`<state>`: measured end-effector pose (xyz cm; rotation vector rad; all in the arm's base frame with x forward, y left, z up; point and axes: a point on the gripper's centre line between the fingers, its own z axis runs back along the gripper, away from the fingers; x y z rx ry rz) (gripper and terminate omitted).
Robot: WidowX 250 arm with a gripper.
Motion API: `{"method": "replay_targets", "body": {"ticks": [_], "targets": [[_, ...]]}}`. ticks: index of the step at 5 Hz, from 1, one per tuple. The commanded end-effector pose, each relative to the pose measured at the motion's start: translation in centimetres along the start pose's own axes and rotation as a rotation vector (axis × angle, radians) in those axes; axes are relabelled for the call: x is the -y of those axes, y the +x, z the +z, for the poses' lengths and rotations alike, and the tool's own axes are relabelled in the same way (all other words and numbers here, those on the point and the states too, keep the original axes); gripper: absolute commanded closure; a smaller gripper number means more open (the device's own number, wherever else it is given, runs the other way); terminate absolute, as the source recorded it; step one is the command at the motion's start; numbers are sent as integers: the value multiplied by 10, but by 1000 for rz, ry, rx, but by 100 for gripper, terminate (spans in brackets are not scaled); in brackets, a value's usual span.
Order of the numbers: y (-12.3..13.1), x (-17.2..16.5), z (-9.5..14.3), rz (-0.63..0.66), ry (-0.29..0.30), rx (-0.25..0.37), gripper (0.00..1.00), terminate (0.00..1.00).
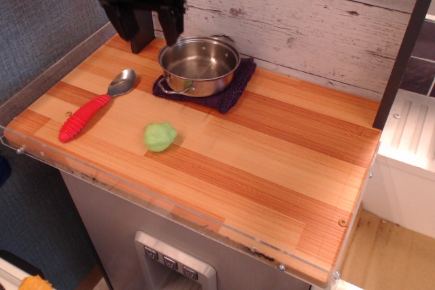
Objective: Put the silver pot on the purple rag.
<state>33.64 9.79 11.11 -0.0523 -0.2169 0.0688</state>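
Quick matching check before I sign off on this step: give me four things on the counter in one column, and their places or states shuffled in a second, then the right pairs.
Things:
1. silver pot
2. purple rag
3. red-handled spoon
4. gripper

Places or states:
A. open, raised above the counter's back left corner
B. lying left of the pot, on bare wood
C. under the pot, by the back wall
D. upright on the cloth, held by nothing

Pairs: 1-D, 2-C, 3-B, 4-A
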Motion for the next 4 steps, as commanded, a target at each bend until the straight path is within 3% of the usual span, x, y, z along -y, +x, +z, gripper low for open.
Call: {"method": "replay_targets", "body": {"ticks": [1, 3, 4], "targets": [[-50, 13, 19, -119, 87, -69, 0, 0], [-60, 6, 11, -107, 98, -81, 0, 0], [-60, 6, 11, -107, 98, -81, 0, 100]]}}
